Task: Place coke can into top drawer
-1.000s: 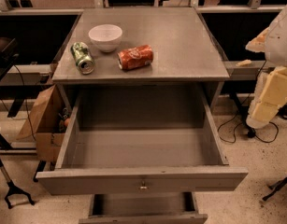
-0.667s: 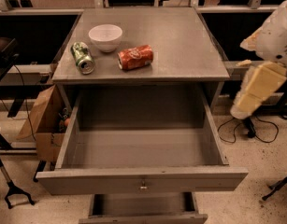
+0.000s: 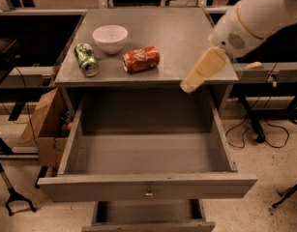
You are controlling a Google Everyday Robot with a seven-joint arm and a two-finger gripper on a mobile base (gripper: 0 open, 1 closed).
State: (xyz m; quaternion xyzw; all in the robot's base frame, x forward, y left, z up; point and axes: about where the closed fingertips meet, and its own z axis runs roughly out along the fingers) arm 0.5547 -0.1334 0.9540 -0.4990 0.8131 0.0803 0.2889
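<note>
The coke can (image 3: 141, 59) lies on its side on the grey cabinet top (image 3: 177, 37), right of the green can and below the white bowl. The top drawer (image 3: 145, 151) is pulled wide open below it and its inside is bare; its front panel carries a small knob (image 3: 148, 193). My gripper (image 3: 190, 84) hangs from the white arm (image 3: 264, 13) at the cabinet top's front right edge, well right of the coke can and above the drawer's back right corner. It holds nothing.
A white bowl (image 3: 110, 38) and a green can (image 3: 86, 59) lie on the cabinet top's left part. A lower drawer (image 3: 148, 216) is open slightly. A cardboard box (image 3: 44, 129) stands left of the cabinet. Cables lie on the floor at the right.
My arm has swung in from the right edge of the view to the left, bringing the gripper over the cabinet's front right corner. The cans, bowl and drawer have not moved.
</note>
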